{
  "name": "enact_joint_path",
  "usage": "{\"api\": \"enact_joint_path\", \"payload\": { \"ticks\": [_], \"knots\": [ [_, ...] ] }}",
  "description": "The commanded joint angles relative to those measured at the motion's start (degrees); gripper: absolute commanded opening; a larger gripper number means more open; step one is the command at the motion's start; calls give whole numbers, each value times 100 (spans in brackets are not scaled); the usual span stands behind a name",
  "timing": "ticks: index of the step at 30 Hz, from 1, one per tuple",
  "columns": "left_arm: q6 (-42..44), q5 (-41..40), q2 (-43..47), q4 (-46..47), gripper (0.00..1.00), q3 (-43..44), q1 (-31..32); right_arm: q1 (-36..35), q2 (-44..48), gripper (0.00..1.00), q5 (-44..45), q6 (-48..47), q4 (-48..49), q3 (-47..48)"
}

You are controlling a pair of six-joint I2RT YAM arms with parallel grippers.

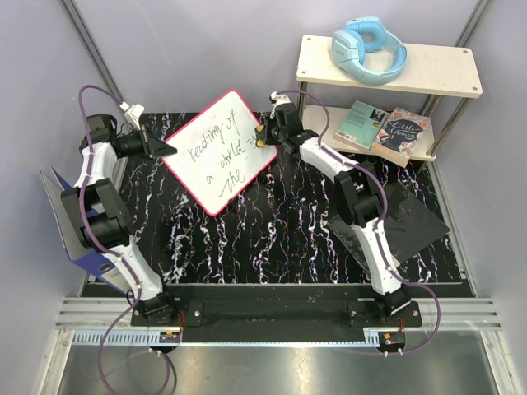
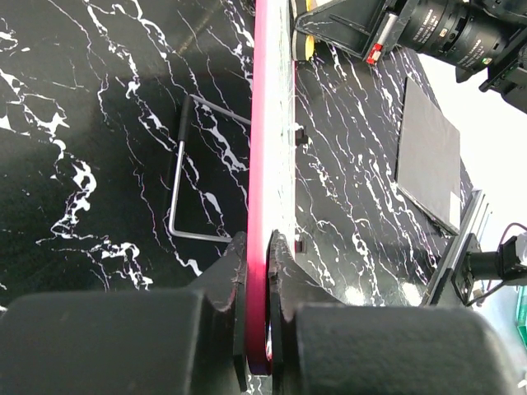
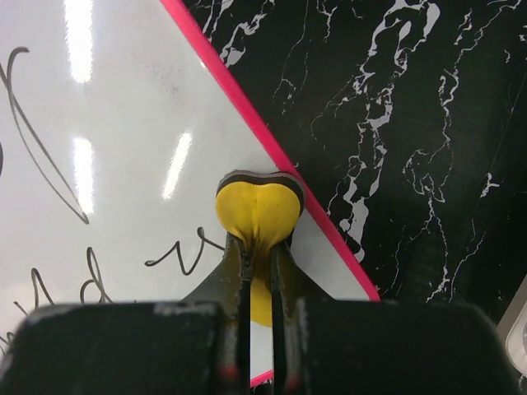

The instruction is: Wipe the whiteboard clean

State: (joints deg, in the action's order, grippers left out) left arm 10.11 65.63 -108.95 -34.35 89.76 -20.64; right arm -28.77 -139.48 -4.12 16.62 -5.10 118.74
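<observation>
Your left gripper (image 2: 258,247) is clamping the whiteboard (image 2: 268,123) rim, your right gripper (image 3: 259,247) is pinching the yellow eraser (image 3: 259,206); you're needing sweeps across the writing (image 1: 212,136).

**Overhead view.** The whiteboard (image 1: 221,155), rimmed in red-pink and turned cornerwise, sits at the far middle of the black marbled surface (image 1: 272,239). Three lines of dark handwriting cross its face. The left claw (image 1: 167,149) meets the board's left corner. The right claw (image 1: 265,136) meets its right edge, with a yellow eraser (image 1: 260,131) at the tips. At far right, a pale two-tier shelf (image 1: 445,74) carries blue headphones (image 1: 370,45) on top and, below, a teal book (image 1: 363,123) beside a darker book (image 1: 403,134). A black pad (image 1: 420,222) lies just right of the right arm. A blue-grey folder (image 1: 56,197) stands at the surface's left edge.
</observation>
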Motion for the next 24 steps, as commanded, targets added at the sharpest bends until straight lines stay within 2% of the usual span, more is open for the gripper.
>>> {"api": "enact_joint_path", "payload": {
  "ticks": [1, 24],
  "knots": [
    [1766, -1614, -74, 244, 0, 77, -19, -321, -71, 0, -80, -344, 0, 238],
    [1222, -1386, -259, 174, 0, 385, -1, -2158, 491, 0, -309, -616, -70, -1088]
  ]
}}
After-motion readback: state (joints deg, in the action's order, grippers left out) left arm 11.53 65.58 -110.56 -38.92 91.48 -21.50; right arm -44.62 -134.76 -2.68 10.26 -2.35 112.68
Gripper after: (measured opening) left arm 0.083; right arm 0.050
